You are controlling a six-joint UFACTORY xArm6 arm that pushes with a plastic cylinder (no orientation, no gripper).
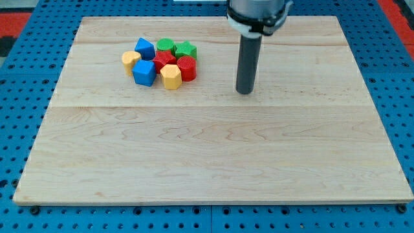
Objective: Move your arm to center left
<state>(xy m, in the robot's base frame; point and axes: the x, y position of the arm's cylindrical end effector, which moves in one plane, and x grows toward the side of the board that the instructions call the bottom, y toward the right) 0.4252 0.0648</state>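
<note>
My tip (pixel 244 91) rests on the wooden board (pixel 213 162), right of centre in the upper half. A tight cluster of blocks lies at the view's upper left, well to the left of the tip: a blue block (pixel 144 48), a green cylinder (pixel 165 45), a green star-like block (pixel 185 50), a yellow block (pixel 130 59), a red star-like block (pixel 163 60), a red cylinder (pixel 187 67), a blue cube (pixel 144 72) and a yellow hexagonal block (pixel 171 76). The tip touches none of them.
The board lies on a blue perforated table (pixel 19 97). The arm's grey body (pixel 257 14) hangs over the board's top edge above the rod.
</note>
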